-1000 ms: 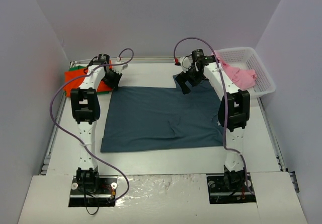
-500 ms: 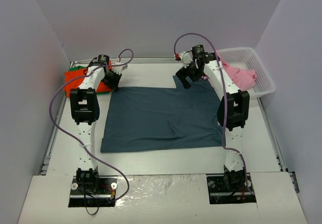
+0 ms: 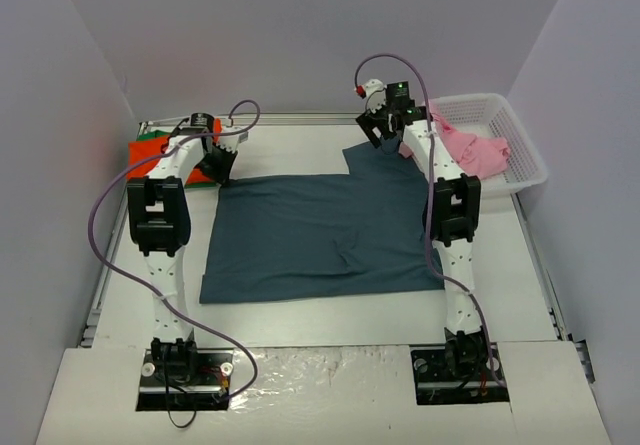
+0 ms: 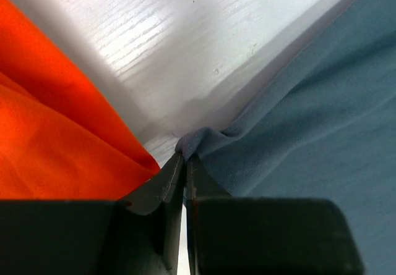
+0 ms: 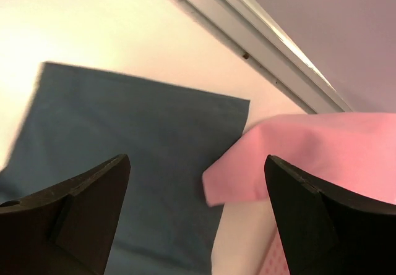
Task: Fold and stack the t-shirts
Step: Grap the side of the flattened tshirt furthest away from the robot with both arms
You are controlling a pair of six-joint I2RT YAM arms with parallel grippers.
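Folding of slate-blue t-shirt, flat at frame centre, already begun. Left gripper pinches its upper-left corner; right gripper hovers wide, empty, over upper-right sleeve. Pink t-shirt lies in basket, upper right.

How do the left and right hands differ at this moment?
The left hand is shut, pinching a far corner of the blue shirt; the right hand is open and holds nothing. The left hand sits beside the orange shirt; the right hand hangs above the blue shirt's sleeve, near the pink shirt. Both are at the blue shirt's far edge.
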